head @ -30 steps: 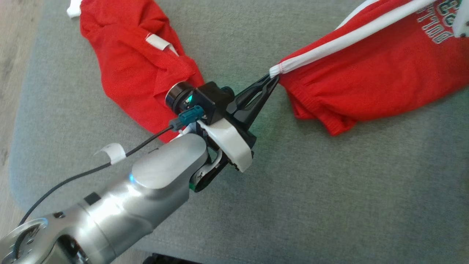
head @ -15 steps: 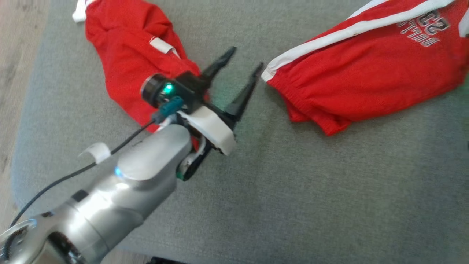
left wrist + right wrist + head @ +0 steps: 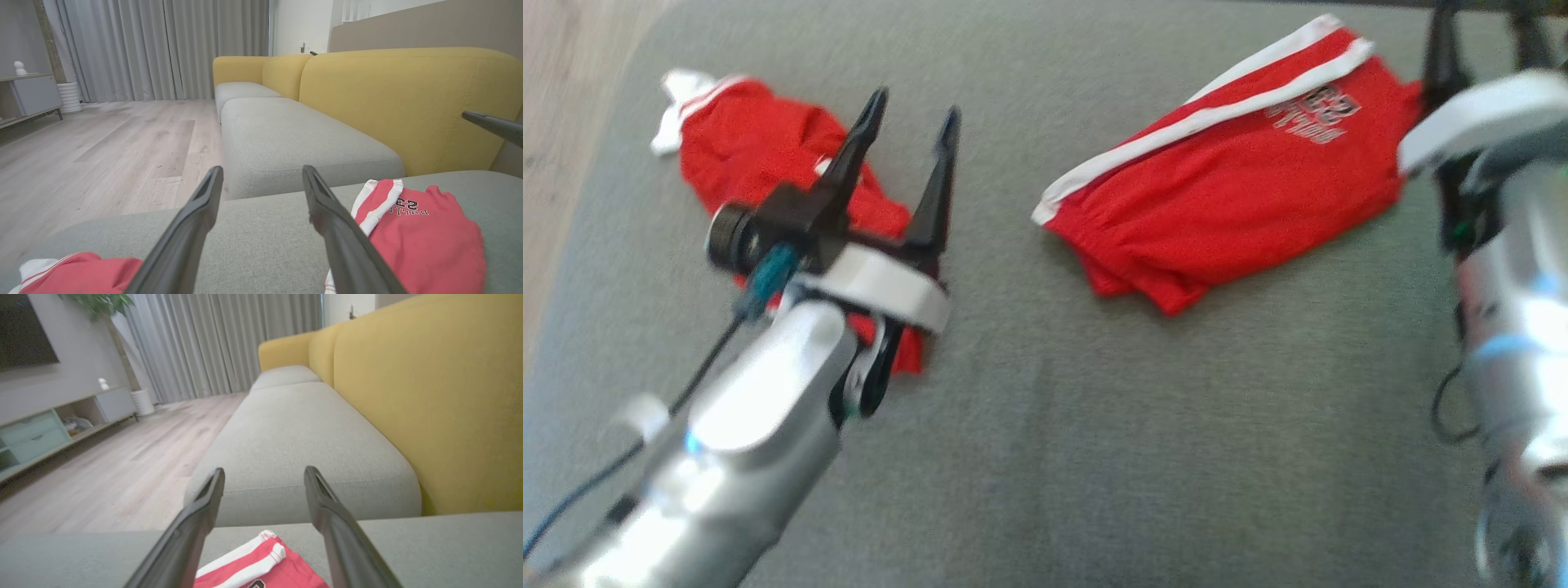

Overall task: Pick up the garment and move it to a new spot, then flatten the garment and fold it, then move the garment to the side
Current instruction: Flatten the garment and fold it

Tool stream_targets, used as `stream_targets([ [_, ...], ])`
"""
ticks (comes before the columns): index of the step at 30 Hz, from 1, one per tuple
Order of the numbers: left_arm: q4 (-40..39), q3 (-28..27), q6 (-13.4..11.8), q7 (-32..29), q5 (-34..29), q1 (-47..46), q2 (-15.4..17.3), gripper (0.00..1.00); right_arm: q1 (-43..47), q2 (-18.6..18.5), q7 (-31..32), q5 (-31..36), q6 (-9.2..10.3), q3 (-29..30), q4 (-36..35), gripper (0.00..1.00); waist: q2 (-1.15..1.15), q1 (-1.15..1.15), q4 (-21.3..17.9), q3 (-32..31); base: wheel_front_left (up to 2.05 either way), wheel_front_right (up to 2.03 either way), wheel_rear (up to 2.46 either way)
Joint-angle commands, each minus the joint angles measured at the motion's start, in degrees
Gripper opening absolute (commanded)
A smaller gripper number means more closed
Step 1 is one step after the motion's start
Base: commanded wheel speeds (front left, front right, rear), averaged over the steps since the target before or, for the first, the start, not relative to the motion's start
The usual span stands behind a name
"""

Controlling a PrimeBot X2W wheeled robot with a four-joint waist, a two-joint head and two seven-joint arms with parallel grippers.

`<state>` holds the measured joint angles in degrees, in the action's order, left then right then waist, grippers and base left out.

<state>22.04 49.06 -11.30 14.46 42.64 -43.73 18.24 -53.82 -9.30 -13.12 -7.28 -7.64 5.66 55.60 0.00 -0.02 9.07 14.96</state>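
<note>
The garment (image 3: 1225,196) is a pair of red shorts with white side stripes and printed lettering, lying loosely folded on the grey seat cushion (image 3: 1094,425). My left gripper (image 3: 915,110) is open and hovers to the garment's left, apart from it, holding nothing. At the garment's right end my right gripper (image 3: 1482,33) is blurred, with its fingers apart. In the left wrist view the left gripper (image 3: 262,171) is open and the garment (image 3: 421,241) lies to the lower right. The right gripper (image 3: 264,471) is open above the garment's striped edge (image 3: 265,567).
A second, crumpled red garment (image 3: 760,155) lies under my left arm, also seen as red cloth (image 3: 73,269). The yellow sofa back (image 3: 408,102) rises behind the cushions. Wooden floor (image 3: 564,122) lies past the cushion's left edge. Another grey cushion (image 3: 302,449) stretches ahead.
Both grippers have opened and let go of the garment, which now lies slack on the cushion. My left gripper has drawn back to the left. The head camera has also shifted.
</note>
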Motion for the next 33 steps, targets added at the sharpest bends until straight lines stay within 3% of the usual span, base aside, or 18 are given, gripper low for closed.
stream_targets([
  [1,-2.5,-4.4,-0.9,0.5,-2.0,1.4,2.5,1.00,2.5,1.6,-0.9,-2.7,0.15,-3.2,-5.0,1.00,0.00,0.02,-3.4,-3.6,0.00,0.00,0.00],
  [7,-5.9,-11.3,-2.0,0.5,-6.5,11.7,2.5,1.00,17.5,3.1,-1.2,-9.1,0.15,-7.4,-16.1,1.00,0.00,0.02,-6.6,-7.3,0.00,0.00,0.00],
  [18,-7.6,-18.1,-1.3,0.5,-12.8,25.6,-1.1,1.00,37.1,6.0,0.9,-8.5,0.15,-8.0,-30.7,1.00,0.00,0.02,-7.9,-8.6,0.00,0.00,0.00],
  [26,-7.1,-20.0,2.4,0.5,-16.4,23.5,-3.6,1.00,32.6,6.3,9.1,-4.4,0.15,-3.5,-35.5,1.00,0.00,0.02,-4.7,-3.3,0.00,0.00,0.00],
  [33,-6.1,-21.4,5.4,0.5,-18.2,19.9,-6.2,1.00,18.1,5.2,19.7,2.8,0.15,6.1,-28.2,1.00,0.00,0.02,0.0,3.6,0.00,0.00,0.00],
])
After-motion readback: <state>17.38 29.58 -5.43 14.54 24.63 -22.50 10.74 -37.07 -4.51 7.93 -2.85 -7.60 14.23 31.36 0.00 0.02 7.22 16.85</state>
